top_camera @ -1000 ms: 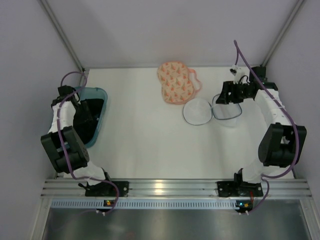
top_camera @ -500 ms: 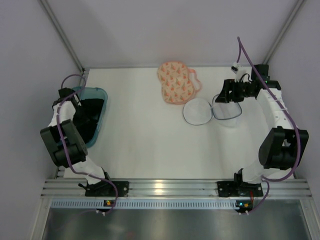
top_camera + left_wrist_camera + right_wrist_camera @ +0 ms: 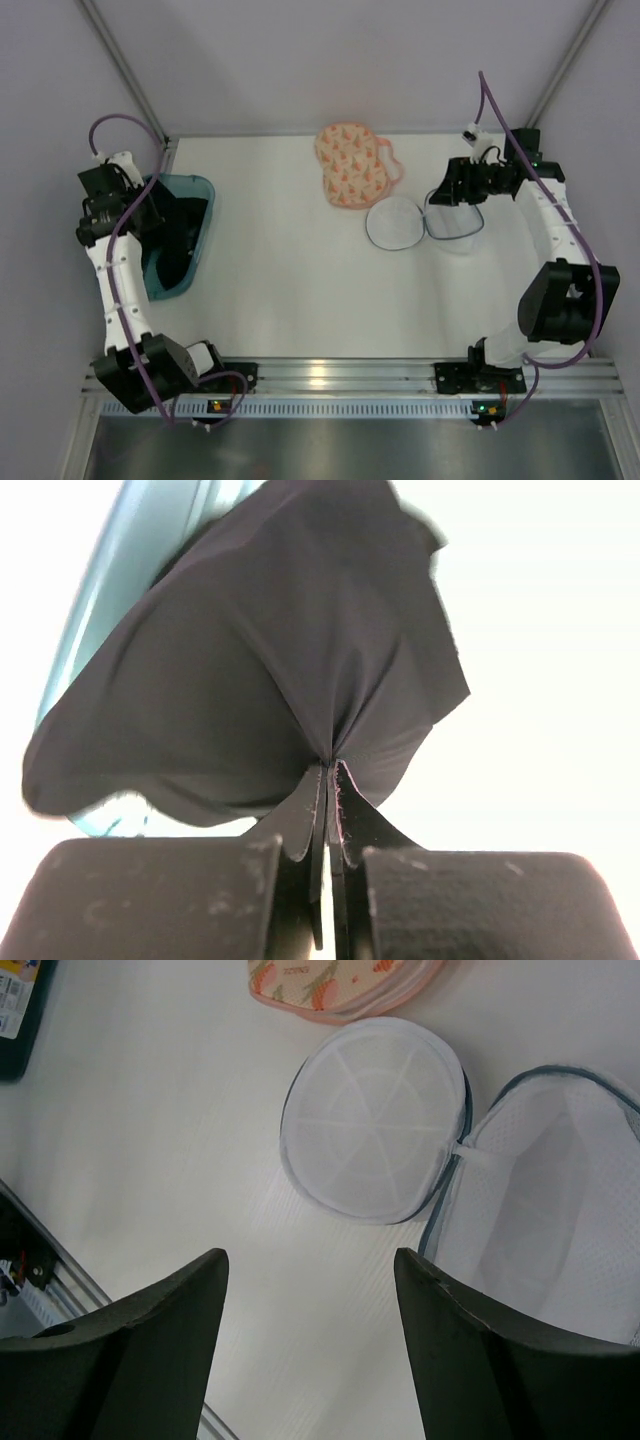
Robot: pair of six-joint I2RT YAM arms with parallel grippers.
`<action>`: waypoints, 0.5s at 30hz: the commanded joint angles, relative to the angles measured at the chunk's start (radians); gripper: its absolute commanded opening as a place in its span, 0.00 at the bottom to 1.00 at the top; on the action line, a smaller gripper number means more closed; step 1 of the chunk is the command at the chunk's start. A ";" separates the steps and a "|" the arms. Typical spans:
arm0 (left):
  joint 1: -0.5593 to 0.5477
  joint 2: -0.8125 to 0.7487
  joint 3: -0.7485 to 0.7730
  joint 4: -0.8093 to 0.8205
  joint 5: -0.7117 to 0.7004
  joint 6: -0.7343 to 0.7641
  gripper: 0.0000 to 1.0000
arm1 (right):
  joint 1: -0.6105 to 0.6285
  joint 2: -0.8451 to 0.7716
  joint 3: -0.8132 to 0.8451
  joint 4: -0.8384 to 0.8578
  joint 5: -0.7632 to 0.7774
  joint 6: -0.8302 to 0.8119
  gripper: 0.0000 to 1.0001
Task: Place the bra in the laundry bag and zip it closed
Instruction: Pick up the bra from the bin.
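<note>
Pinching the bra (image 3: 280,650), the left hand (image 3: 327,780) puckers its smooth black fabric.

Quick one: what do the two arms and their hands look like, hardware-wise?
They match. The left arm and right arm have white links with bulky black joints, and a purple cable loops along each. The left hand and right hand each have two plain matte-black fingers, with no markings that I can see.
</note>
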 commanded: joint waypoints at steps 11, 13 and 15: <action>0.000 -0.285 0.215 -0.051 0.657 0.020 0.00 | 0.016 -0.085 0.038 0.011 -0.131 0.027 0.69; 0.001 -0.294 0.216 -0.051 0.755 -0.018 0.00 | 0.025 -0.091 0.030 0.018 -0.125 0.025 0.69; 0.000 -0.293 0.209 -0.051 0.815 -0.064 0.00 | 0.028 -0.094 0.022 0.021 -0.124 0.025 0.69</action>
